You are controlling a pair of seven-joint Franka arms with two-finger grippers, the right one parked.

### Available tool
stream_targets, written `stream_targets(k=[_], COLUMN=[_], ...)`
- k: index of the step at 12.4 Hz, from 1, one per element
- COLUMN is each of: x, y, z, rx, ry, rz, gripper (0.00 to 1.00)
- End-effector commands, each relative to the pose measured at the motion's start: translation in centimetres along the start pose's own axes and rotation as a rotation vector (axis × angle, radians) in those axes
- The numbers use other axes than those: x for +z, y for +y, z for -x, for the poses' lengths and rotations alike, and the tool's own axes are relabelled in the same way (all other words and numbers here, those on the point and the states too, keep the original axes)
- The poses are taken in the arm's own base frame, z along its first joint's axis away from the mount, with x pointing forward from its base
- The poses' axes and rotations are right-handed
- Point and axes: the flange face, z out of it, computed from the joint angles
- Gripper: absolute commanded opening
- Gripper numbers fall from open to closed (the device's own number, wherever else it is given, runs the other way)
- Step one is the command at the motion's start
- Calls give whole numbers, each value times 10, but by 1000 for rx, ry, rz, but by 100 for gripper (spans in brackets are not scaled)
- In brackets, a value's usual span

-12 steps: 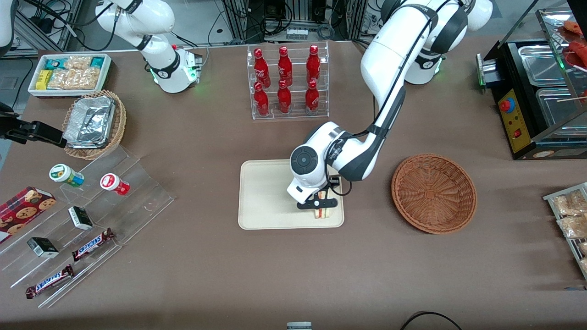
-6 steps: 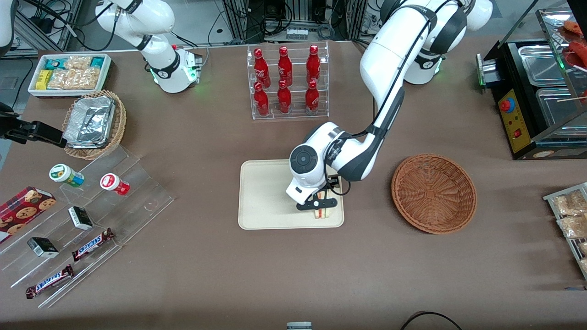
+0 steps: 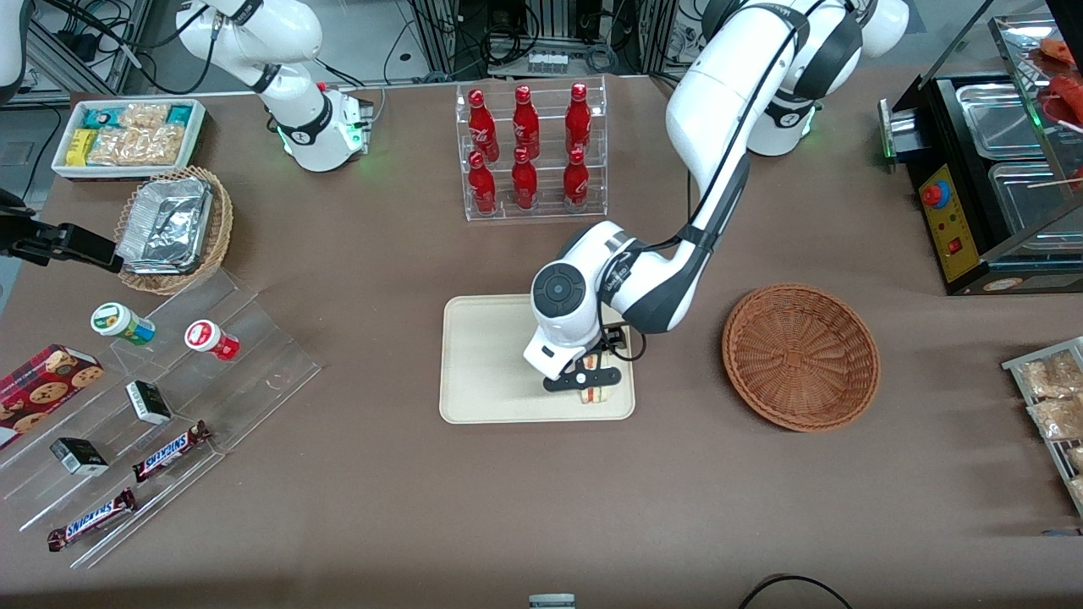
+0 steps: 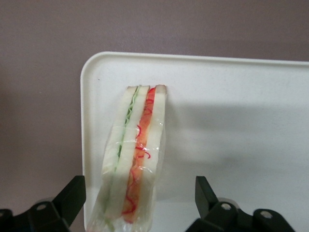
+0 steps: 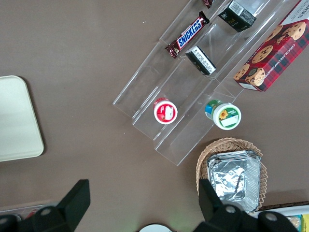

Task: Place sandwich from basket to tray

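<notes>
Your gripper (image 3: pixel 587 382) hangs low over the tray (image 3: pixel 482 364), at the corner nearest the front camera on the working arm's side. Its fingers (image 4: pixel 72 195) are spread wide apart, and the wrist view shows clear tray surface between each black fingertip and the sandwich (image 4: pixel 135 157), so you are holding nothing and touching nothing with the pads.

The sandwich (image 3: pixel 595 391) stands on edge on the tray, between the two fingers, close to the tray's rim (image 4: pixel 86 145) at that corner. You can see its cut face in the wrist view: pale bread slices with a green layer and a red layer, under clear wrap. It sits nearer to one finger than to the other.

The basket (image 3: pixel 800 356) lies on the brown table toward the working arm's end, well apart from the tray, and you can see only woven wicker inside it
</notes>
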Motion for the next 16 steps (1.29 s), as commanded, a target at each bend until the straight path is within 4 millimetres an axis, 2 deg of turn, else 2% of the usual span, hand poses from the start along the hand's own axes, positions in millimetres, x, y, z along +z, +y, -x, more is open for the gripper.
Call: stream_targets(k=[1,3,5,7,11,13,16], x=[-43,-62,-79,-103,-134,-141,-152], y=[-11,-20,-55,-80,-182,-231,-298], z=[-3,-5,-31,-44,-82,-91,-95], rx=[-22,-25,-73,-54,-74,-72,-58], ry=[32,31,22,23,33,26,24], rz=[4,2,28,70,85,90,89], gripper=[100,100,100,100,100,100,100])
